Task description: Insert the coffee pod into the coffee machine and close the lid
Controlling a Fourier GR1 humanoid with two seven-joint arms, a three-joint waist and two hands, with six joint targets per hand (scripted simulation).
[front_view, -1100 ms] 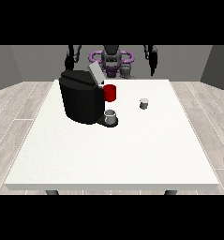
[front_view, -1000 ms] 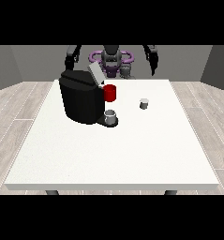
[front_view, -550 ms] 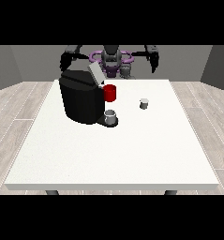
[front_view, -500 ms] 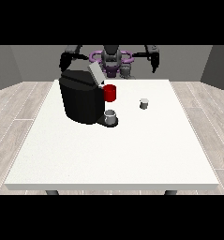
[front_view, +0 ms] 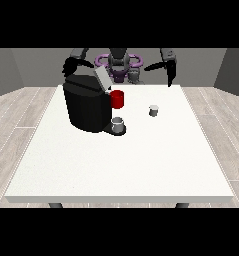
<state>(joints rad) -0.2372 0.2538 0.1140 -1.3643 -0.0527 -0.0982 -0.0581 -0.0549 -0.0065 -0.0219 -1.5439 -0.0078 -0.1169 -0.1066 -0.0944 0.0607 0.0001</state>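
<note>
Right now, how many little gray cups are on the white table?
2. One gray cup sits on the coffee machine's tray, under the red part. The other stands alone further toward the view's right. Another could hide behind the machine.

No text, labels, brands, nos. or signs readable anywhere. Machine (front_view: 88, 106): plain black body, no markings legible. Its lid (front_view: 102, 79), tilted up at machine's top: blank grey. Red part (front_view: 117, 99) on machine's right side: no print. Cup (front_view: 118, 124) at machine's base: unmarked. Pod (front_view: 153, 110), right of machine & apart from it: too small to tell any lettering. Table (front_view: 141, 165): bare white, no signs.
</note>
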